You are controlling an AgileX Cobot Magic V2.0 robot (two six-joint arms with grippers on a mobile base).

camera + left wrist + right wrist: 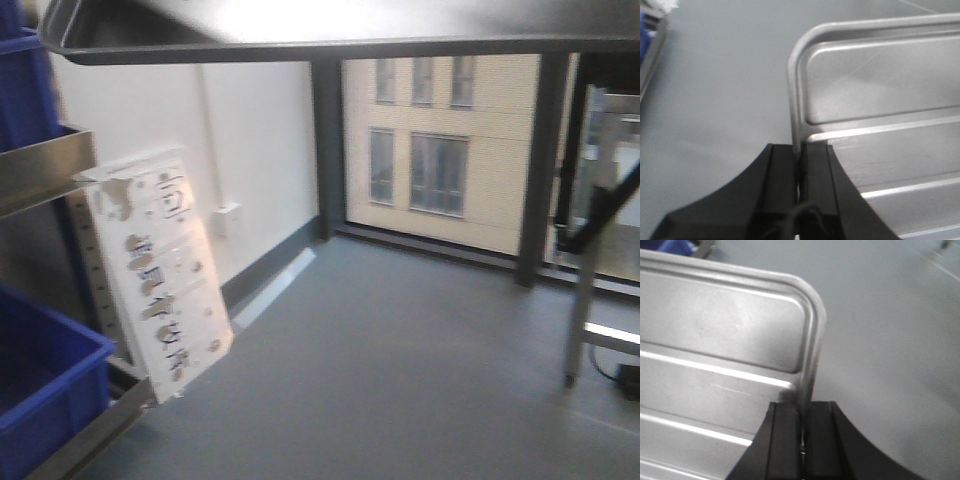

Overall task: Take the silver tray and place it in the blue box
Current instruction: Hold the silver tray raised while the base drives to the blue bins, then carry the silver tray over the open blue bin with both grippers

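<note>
Carrying: left gripper (800, 175) and right gripper (802, 425) pinch the silver tray (890, 90) at its ends (it's aloft); next, lower it into the blue box (70, 400), left of the tray.

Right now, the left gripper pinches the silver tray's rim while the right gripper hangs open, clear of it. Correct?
No. The right gripper is also shut on the rim of the silver tray, as the right wrist view shows. The left gripper does pinch it.
</note>
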